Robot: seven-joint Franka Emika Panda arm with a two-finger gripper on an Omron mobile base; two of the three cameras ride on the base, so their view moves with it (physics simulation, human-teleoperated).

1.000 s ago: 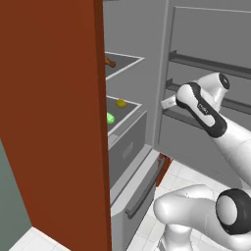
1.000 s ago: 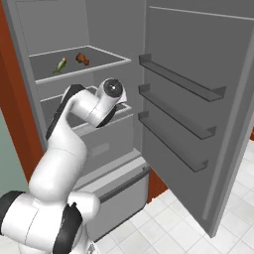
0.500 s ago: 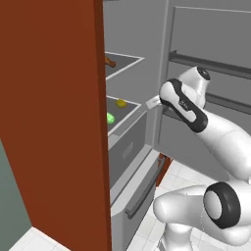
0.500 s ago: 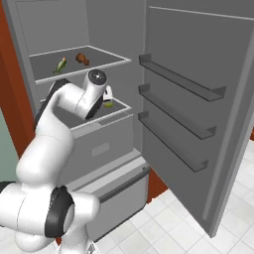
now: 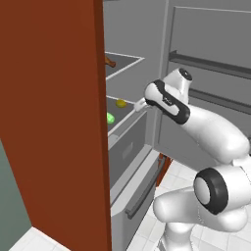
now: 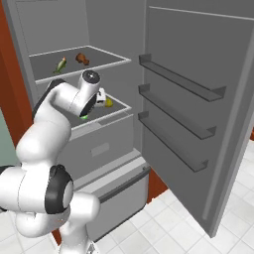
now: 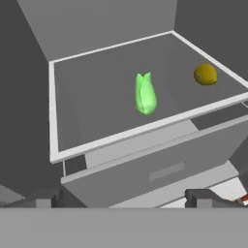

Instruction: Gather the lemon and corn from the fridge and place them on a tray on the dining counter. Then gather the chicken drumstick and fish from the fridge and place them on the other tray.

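On the fridge's lower shelf (image 7: 145, 129) a green corn (image 7: 145, 93) lies in the middle and a yellow lemon (image 7: 205, 74) sits near the right edge. My gripper (image 7: 123, 198) hovers in front of this shelf, open, with nothing between its fingertips (image 7: 202, 196). From the left base the gripper (image 5: 139, 104) is just outside the shelf's front, close to the lemon (image 5: 120, 103) and the corn (image 5: 111, 117). On the upper shelf rest the fish (image 6: 61, 64) and the chicken drumstick (image 6: 82, 58). From the right base the gripper (image 6: 101, 96) is beside the lemon (image 6: 108, 102).
A brown panel stands close on the left. The fridge door (image 6: 198, 99), with three racks, is swung open on the right. A closed grey drawer (image 7: 164, 169) sits directly under the lower shelf, with a second drawer (image 6: 114, 188) near the tiled floor.
The arm has swung leftward from the door racks to the front of the lower shelf. The gripper stayed open. Lemon and corn have not moved.
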